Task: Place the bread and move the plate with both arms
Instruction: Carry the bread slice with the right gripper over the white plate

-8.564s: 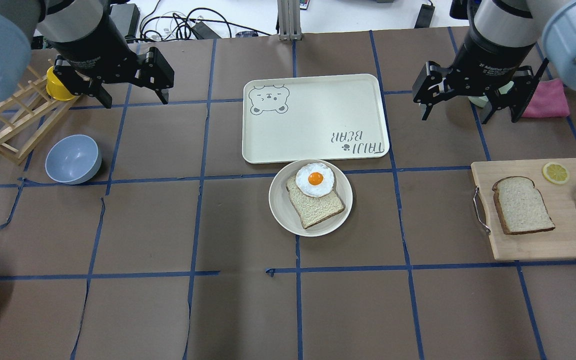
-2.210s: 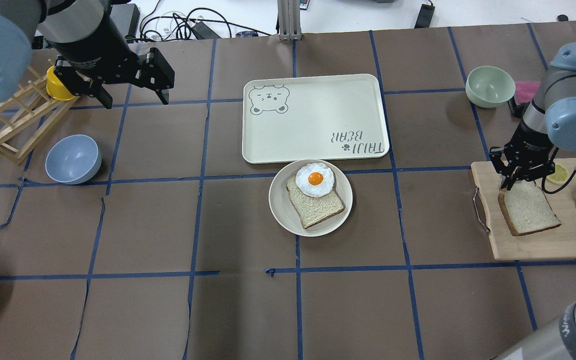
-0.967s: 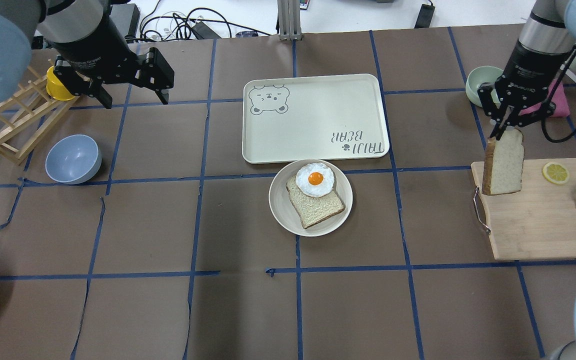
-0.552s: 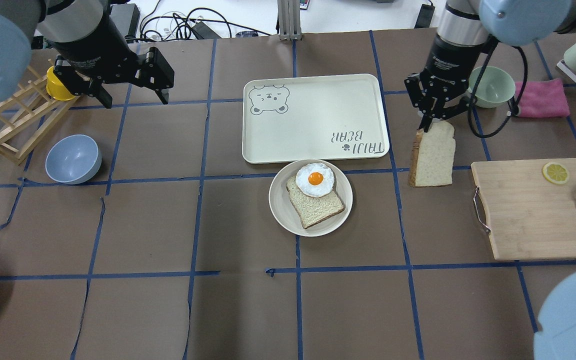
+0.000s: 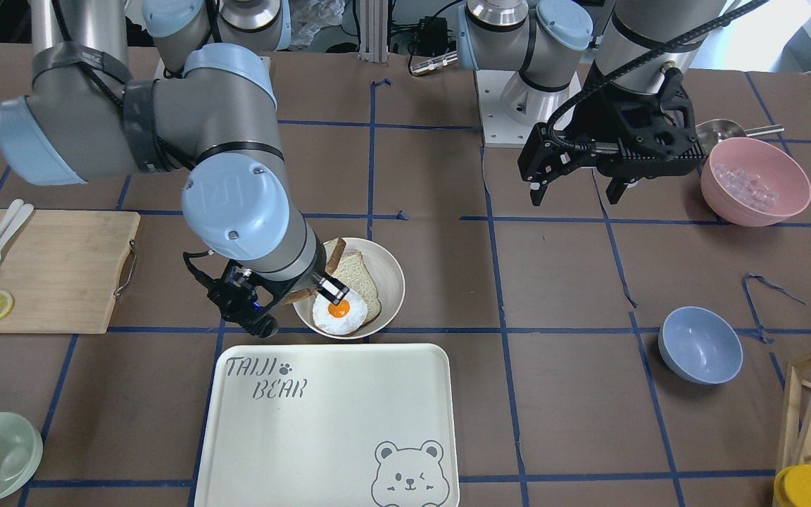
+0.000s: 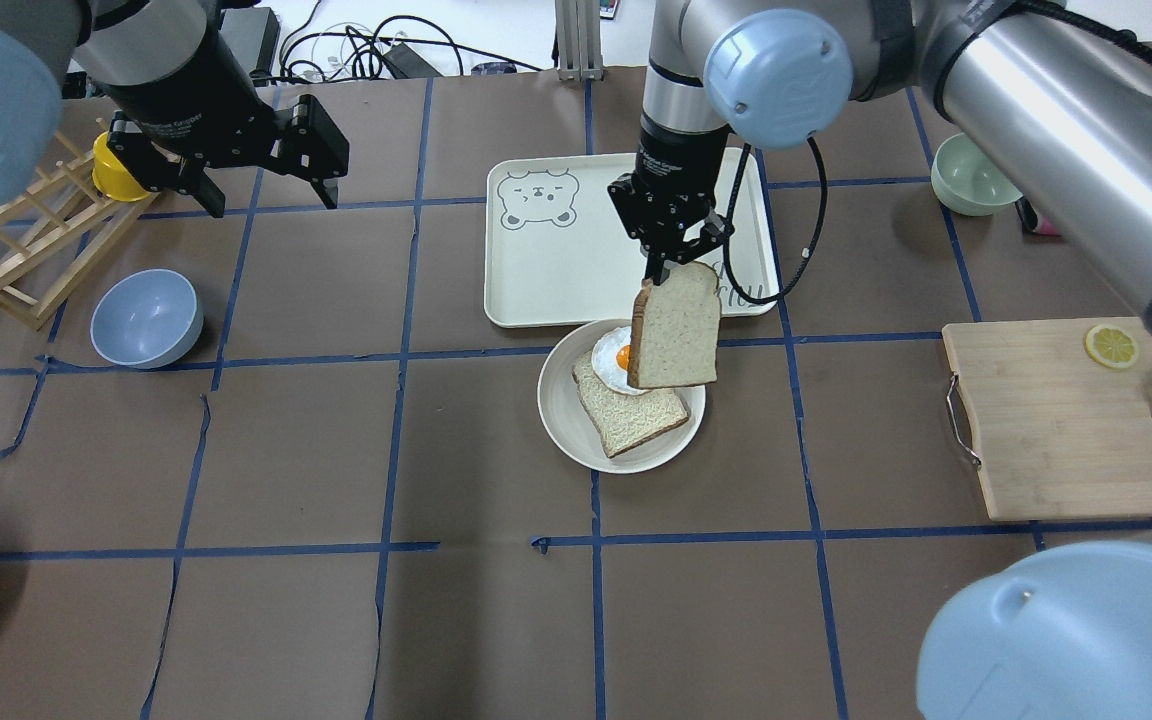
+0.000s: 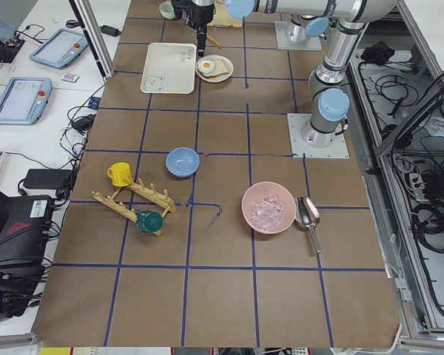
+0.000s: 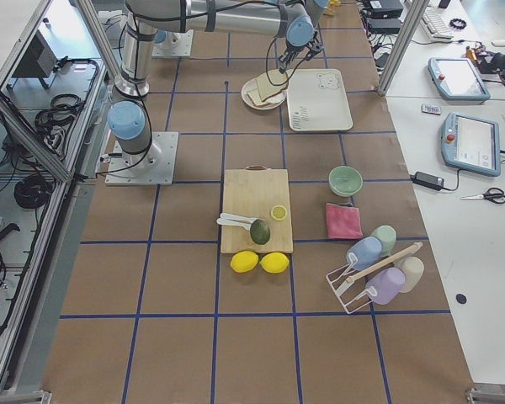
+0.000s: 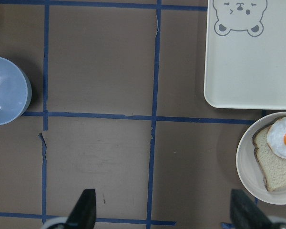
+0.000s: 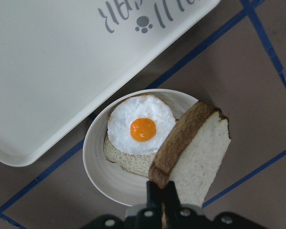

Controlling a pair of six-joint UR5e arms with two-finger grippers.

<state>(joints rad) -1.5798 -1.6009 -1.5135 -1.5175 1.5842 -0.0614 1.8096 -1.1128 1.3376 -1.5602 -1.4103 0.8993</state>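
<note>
My right gripper is shut on the top edge of the bread, a pale slice with a dark crust. The slice hangs on edge, tilted, over the far right part of the round cream plate. In the right wrist view the bread hangs below the gripper, beside the fried egg. The egg lies on a second slice in the plate. My left gripper is open and empty, high over the far left of the table.
The white bear-printed tray lies just behind the plate. A wooden cutting board with a lemon slice and cutlery is at the right. A blue bowl, a wooden rack and a green bowl stand at the sides.
My right gripper took the bread off the cutting board, lifted it and carried it left to above the plate. The left arm has not moved.
</note>
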